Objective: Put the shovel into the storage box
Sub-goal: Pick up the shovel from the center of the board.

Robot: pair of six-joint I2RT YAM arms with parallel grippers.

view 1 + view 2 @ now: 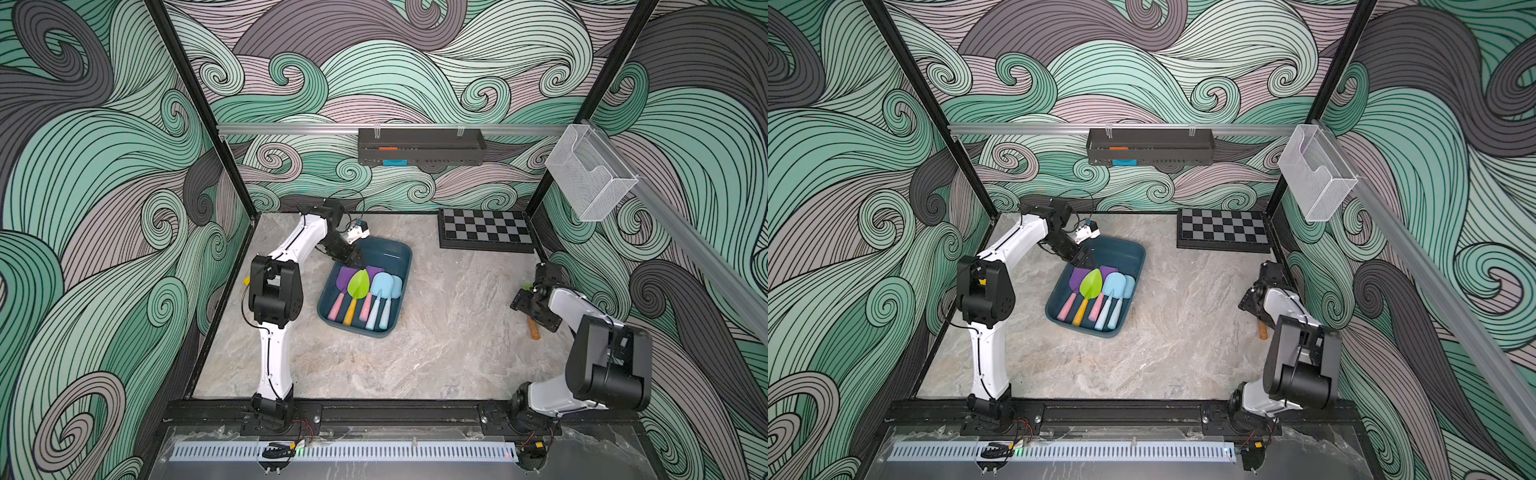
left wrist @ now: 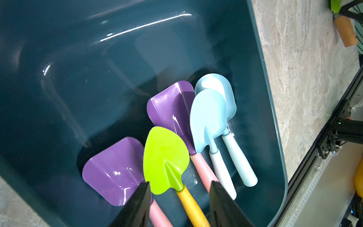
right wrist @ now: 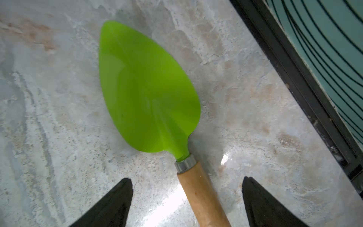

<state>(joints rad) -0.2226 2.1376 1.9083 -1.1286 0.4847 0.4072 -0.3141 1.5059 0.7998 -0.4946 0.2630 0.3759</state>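
Marble tabletop (image 1: 436,353). Storage box (image 1: 388,254): centre-left, five shovels (image 1: 359,286) inside. Loose shovel (image 3: 145,88): flat near right edge, green blade, wooden handle (image 3: 198,190). Right gripper (image 3: 186,178): fingers spread astride handle, nothing grasped. Left gripper (image 2: 180,182): released, above box. Advice: lower, clamp handle squarely behind ferrule (image 3: 185,163), lift level.

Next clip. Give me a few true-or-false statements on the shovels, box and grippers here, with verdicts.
1. The left gripper hovers over the storage box, which holds five shovels. True.
2. It is shut on a shovel. False: its jaws stand open, either side of the handle of the yellow-handled green shovel.
3. A wooden-handled green shovel lies on the table under the right gripper. True.
4. That gripper holds it in the air. False: the gripper is open; the shovel rests on the table.
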